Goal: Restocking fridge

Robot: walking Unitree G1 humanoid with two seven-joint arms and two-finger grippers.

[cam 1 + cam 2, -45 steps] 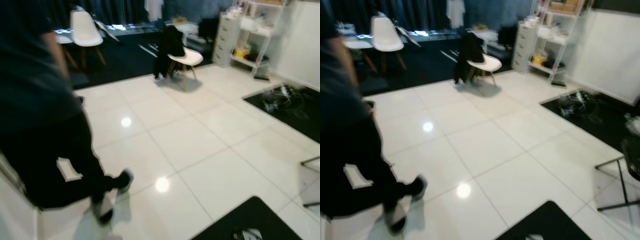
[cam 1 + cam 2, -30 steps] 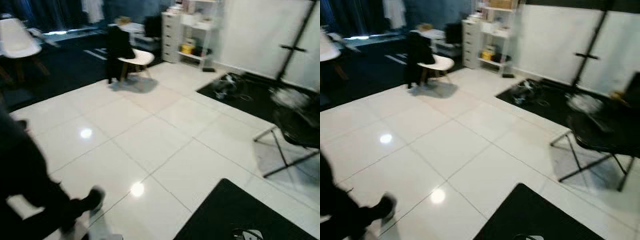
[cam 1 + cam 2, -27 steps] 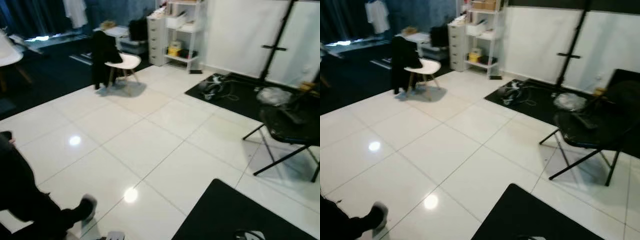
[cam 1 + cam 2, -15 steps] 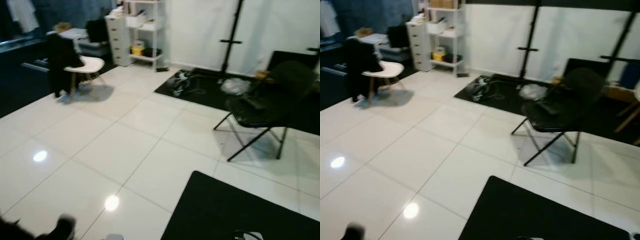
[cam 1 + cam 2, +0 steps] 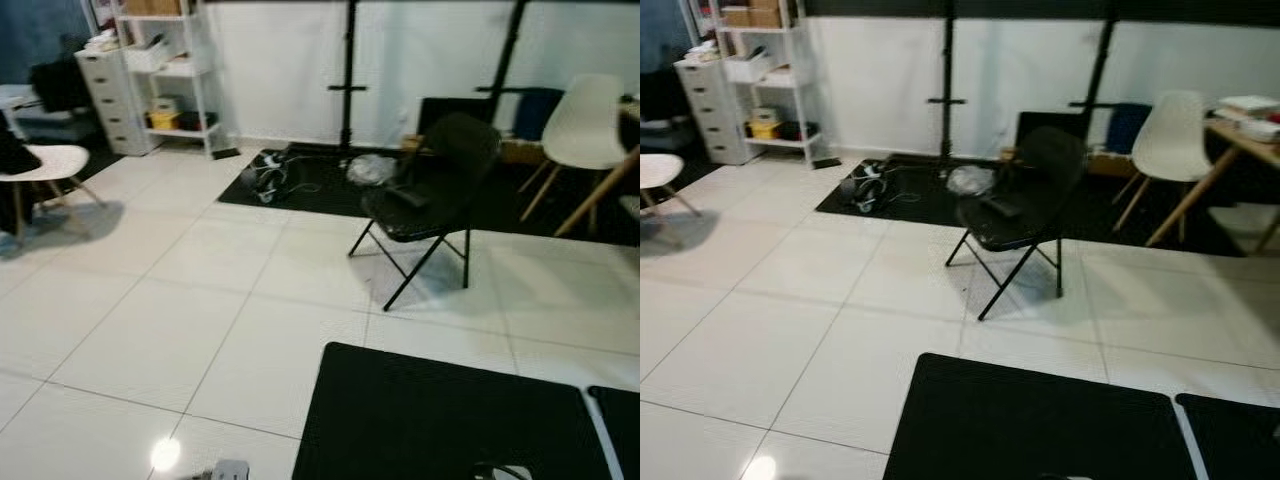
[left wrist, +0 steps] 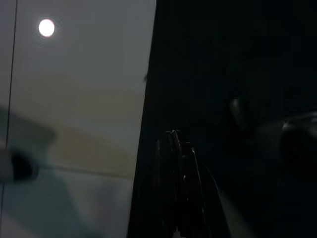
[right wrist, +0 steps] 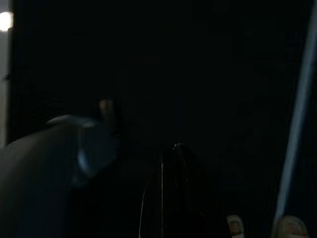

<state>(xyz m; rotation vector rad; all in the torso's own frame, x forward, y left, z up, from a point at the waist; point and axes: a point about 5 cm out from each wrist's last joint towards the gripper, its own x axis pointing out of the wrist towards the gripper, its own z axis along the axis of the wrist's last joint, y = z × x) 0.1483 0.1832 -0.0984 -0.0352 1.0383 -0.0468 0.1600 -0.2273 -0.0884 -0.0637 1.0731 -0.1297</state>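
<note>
Left eye view: I see a white tiled floor with a black folding chair standing on it, a black mat nearest me, and white shelves at far left. The left gripper and right gripper both hang over the mat with fingers pressed together, holding nothing.

The white chair by the shelf unit is cut off; shelf items too small to identify.

A glossy white tiled floor carries a black mat in front. A black folding chair stands before a white wall; shelving stands in the left corner.
</note>
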